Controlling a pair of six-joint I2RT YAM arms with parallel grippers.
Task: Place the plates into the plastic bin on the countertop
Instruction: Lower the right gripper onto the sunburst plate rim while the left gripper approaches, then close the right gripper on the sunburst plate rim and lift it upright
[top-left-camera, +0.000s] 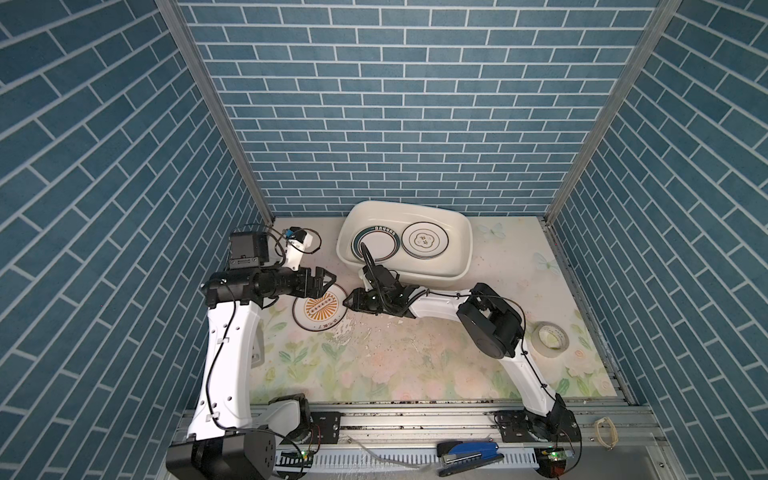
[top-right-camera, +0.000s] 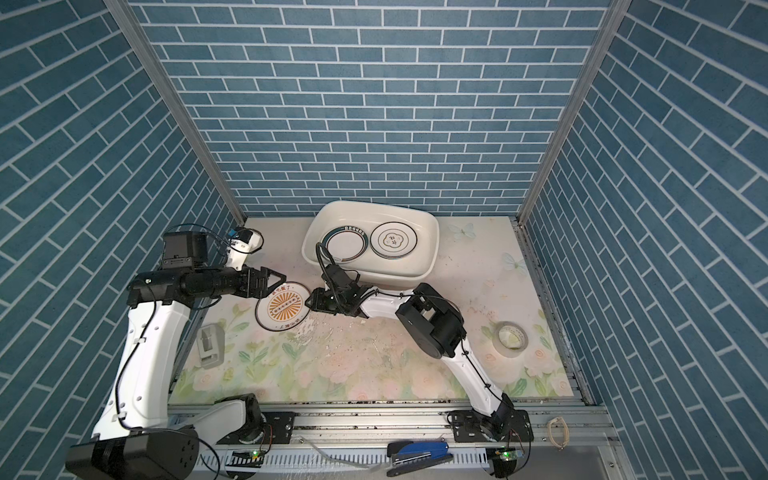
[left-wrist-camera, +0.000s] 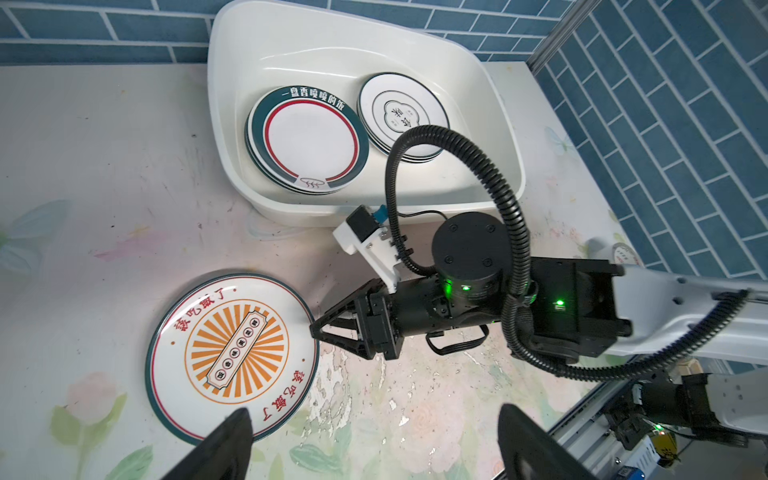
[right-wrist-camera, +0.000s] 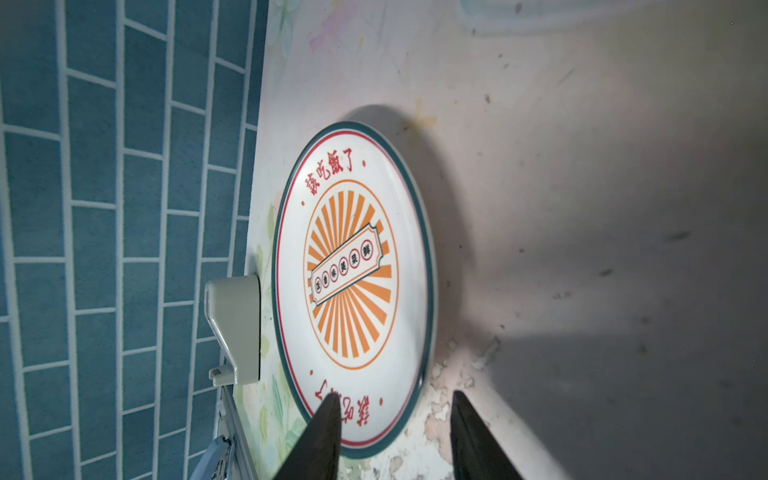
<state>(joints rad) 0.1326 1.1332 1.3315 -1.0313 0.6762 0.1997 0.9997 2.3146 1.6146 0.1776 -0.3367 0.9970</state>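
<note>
The right claw (top-left-camera: 347, 302) of a two-armed robot sits at the rim of the one plate lying outside the plastic bin (top-left-camera: 464, 253). Its jaws are parted about halfway and clamp nothing. In the right wrist view its fingers (right-wrist-camera: 320, 440) straddle the rim, one over the plate's printed border and the other over bare tabletop (right-wrist-camera: 582, 208). Whether either finger touches the plate cannot be told.

The sunburst plate (top-left-camera: 319, 309) lies flat and face up on the flowered tabletop. In both top views it is near the bin but clear of it, off the bin's front left corner.

The left claw (top-left-camera: 330, 277) hangs above the edge of that plate on the same side as the right claw, farther from the bin's front left corner. Its jaws are spread wide and empty. Its fingers (left-wrist-camera: 224, 449) show well apart in the left wrist view, one over the plate's border and one over the tabletop.

Inside the bin, two stacks of plates sit just beside each other on the floor. One is topped by a green-banded plate (left-wrist-camera: 309, 139) in the bin's left half. The other is topped by a clover-emblem plate (left-wrist-camera: 401, 112) in its right half.

A tape roll (top-left-camera: 550, 337) rests on the tabletop well apart from the bin, off its front right corner.
</note>
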